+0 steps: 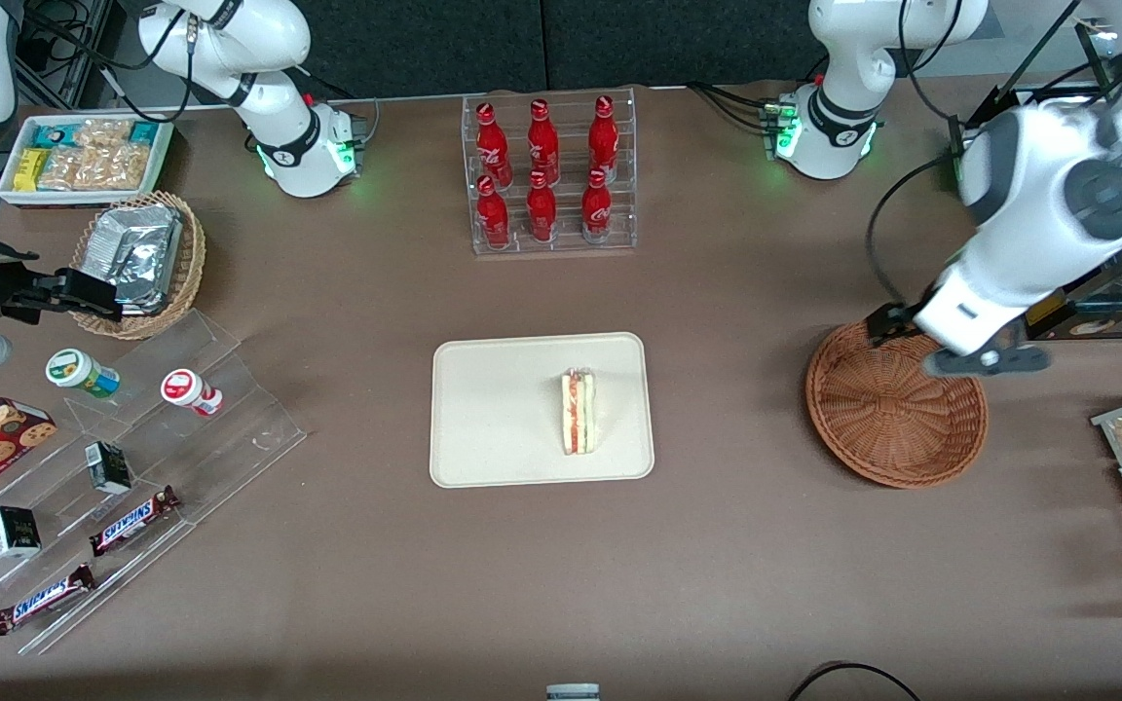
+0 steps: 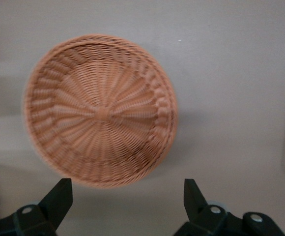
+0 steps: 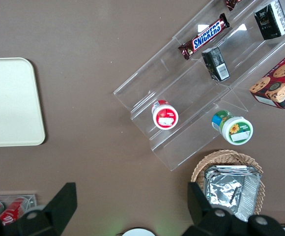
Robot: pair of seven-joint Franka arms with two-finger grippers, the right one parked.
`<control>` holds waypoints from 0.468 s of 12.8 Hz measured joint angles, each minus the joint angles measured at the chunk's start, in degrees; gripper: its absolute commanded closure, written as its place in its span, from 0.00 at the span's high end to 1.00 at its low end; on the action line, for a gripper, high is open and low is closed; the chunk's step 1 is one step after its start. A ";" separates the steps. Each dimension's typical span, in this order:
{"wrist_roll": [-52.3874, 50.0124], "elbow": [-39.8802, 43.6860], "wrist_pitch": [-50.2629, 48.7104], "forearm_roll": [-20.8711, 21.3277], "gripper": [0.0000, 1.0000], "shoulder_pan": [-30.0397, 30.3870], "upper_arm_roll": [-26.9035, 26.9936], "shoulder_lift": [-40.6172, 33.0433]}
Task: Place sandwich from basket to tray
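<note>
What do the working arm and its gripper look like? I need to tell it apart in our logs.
The left arm has glossy white shells with dark grey round joint caps and black cables looping beside it. Its base shows a green light. The gripper, above the basket, has black, wedge-shaped fingers with silver screws, set open.

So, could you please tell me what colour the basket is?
Reddish-brown woven wicker basket, clearest in the left wrist view, with the open gripper above it.

1. Even, bright overhead light; the front view is sharp.
2. The tray (image 1: pixel 483 458) and basket (image 1: pixel 887 462) cast soft shadows toward 9 o'clock.
3. The wrist view's basket (image 2: pixel 59 64) looks slightly blurred; the gripper (image 2: pixel 128 196) above it is sharp.
</note>
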 measured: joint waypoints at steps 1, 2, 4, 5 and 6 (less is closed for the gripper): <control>0.89 1.22 -2.82 0.00 1.00 0.45 0.60 -1.38; 1.22 3.16 -6.37 0.00 1.00 0.59 0.88 -2.09; 1.63 8.19 -13.38 0.00 1.00 0.57 0.77 -2.08; 1.93 10.33 -16.09 0.00 1.00 0.57 0.70 -1.91; 2.01 12.05 -18.44 0.00 1.00 0.57 0.67 -1.77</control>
